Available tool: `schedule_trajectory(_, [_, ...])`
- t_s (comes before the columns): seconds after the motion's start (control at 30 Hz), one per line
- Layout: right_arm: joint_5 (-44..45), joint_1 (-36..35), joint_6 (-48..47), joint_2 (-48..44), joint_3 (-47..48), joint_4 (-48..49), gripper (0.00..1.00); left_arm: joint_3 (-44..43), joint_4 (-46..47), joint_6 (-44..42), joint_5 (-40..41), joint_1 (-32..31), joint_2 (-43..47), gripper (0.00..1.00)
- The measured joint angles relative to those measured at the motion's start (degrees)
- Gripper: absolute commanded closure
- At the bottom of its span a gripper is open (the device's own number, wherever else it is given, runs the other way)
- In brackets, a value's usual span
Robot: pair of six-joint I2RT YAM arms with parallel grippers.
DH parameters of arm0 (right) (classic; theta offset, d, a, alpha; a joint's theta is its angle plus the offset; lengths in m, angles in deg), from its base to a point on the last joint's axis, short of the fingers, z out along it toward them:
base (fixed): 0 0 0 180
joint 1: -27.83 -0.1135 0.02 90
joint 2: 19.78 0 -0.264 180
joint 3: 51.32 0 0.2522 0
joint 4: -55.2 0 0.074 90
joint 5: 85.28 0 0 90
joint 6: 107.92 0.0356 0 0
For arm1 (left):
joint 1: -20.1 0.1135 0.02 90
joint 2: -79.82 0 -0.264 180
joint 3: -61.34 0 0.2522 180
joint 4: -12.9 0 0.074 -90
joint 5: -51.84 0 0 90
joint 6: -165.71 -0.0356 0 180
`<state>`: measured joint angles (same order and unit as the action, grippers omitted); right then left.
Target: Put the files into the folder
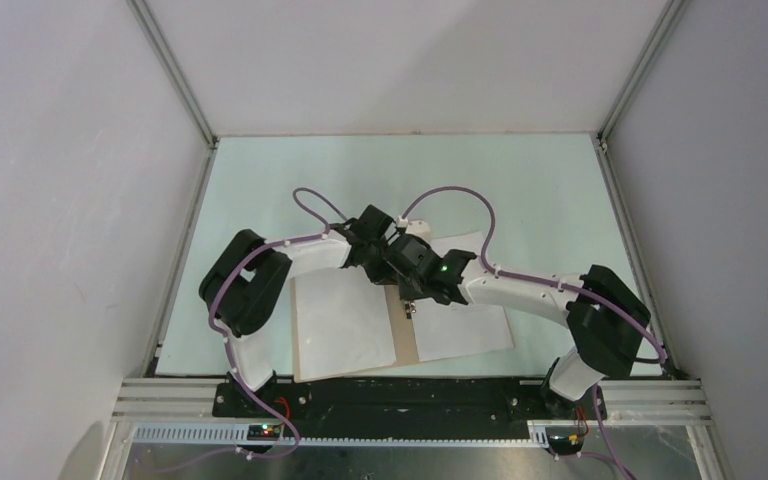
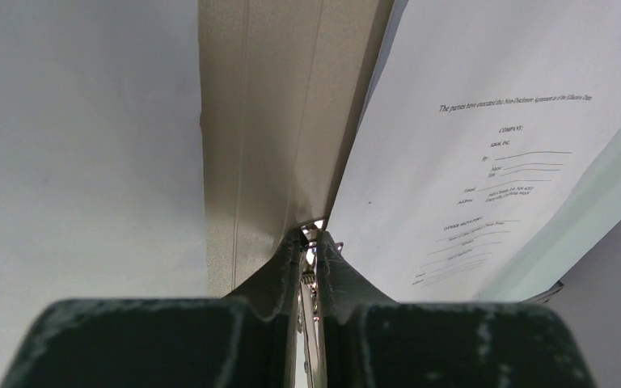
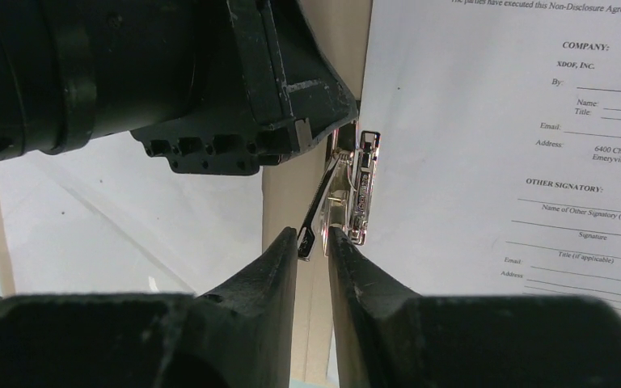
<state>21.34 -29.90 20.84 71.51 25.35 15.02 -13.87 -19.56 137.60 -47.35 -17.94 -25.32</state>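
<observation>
The tan folder (image 1: 406, 342) lies open near the front of the table. A blank white sheet (image 1: 345, 320) lies on its left half and a printed sheet (image 1: 465, 325) on its right half. The metal clip (image 3: 357, 184) sits on the spine. My left gripper (image 2: 311, 237) is shut on the far end of the clip, beside the printed sheet (image 2: 485, 162) and the tan spine (image 2: 259, 121). My right gripper (image 3: 314, 239) is part open at the tip of the clip's raised lever. Both grippers, left (image 1: 398, 272) and right (image 1: 408, 298), meet over the spine.
The left gripper's black body (image 3: 170, 73) hangs just beyond my right fingers. The printed sheet (image 3: 517, 145) lies askew, its far corner past the folder's edge. The pale green table (image 1: 400, 170) is boxed in by white walls and metal rails (image 1: 410, 395).
</observation>
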Motion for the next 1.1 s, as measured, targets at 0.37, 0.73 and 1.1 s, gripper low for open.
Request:
schedule_trajectory(0.37, [1.49, -1.81, -1.68, 2.25, 0.39, 1.51, 0.76, 0.26, 0.44, 0.7, -0.13, 0.0, -0.09, 1.0])
schedule_trajectory(0.73, [3.61, -3.61, -2.84, 4.68, 1.73, 1.33, 0.8, 0.26, 0.7, 1.11, -0.5, 0.02, -0.31, 1.0])
schedule_trajectory(1.1, [7.91, -5.55, -2.32, 5.25, 2.03, -1.73, 0.88, 0.26, 0.9, 1.22, -0.76, 0.02, -0.42, 1.0])
